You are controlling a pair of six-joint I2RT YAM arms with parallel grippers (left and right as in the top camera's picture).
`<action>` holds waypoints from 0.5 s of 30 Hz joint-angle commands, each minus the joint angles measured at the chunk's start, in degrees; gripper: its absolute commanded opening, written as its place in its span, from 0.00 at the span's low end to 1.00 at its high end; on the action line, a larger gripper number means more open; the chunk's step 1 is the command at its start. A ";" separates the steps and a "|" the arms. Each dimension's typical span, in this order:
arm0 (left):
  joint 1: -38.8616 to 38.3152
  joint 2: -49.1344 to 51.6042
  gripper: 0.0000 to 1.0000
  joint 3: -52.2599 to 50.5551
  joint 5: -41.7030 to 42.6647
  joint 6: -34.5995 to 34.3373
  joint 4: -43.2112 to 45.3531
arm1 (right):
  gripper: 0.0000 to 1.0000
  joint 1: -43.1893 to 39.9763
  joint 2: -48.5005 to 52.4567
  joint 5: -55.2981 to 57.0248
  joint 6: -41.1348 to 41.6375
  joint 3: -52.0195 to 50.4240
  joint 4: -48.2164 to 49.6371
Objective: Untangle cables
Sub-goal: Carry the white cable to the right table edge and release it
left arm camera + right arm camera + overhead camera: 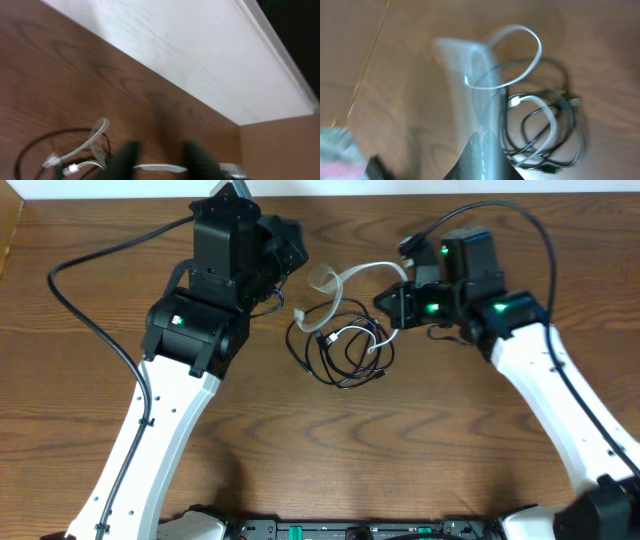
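while the left fingers (131, 154) stand spread apart high over the table (330, 460), a strand of the white cable (362, 271) runs across the gap between them in the left wrist view. blur hides whether it touches either one. from overhead these fingers sit at the far left edge of the cable heap, just beside a small clear-looking loop of the white cable.

the right fingers (481, 157) appear pressed together on the white cable. in the right wrist view a blurred white strand rises from the table straight to their dark tip. beyond it the same cable bends into an open loop hanging in the air. overhead, the right fingers (393, 302) are at the right side of the heap, and the white strand arches from the left loop across to them.

the black cable (340, 340) lies in a loose coil of several turns on the table between the two arms, nearer the right one. another length of white cable curls inside that coil, crossing the black turns, so the two are tangled there. small plugs show in the coil's middle.
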 commanded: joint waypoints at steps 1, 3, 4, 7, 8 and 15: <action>0.17 0.13 0.55 0.22 -1.77 6.78 -0.31 | 0.01 -2.27 -5.77 4.35 -0.63 6.84 0.07; 0.17 0.17 0.61 0.20 -1.77 8.02 -0.33 | 0.01 -3.87 -7.39 4.63 -0.52 10.08 0.22; 0.17 0.28 0.62 0.20 -1.77 8.17 -0.42 | 0.01 -4.79 -8.07 5.75 0.48 11.47 0.57; 0.17 0.72 0.64 0.20 -1.75 8.15 -1.20 | 0.01 -7.69 -9.33 8.83 1.53 14.25 2.01; 0.17 0.98 0.64 0.20 -1.75 8.15 -1.60 | 0.01 -9.09 -9.44 10.03 1.53 15.02 2.47; 0.17 3.91 0.63 0.20 -1.73 8.13 -2.91 | 0.01 -23.91 -7.65 27.39 1.81 15.65 11.80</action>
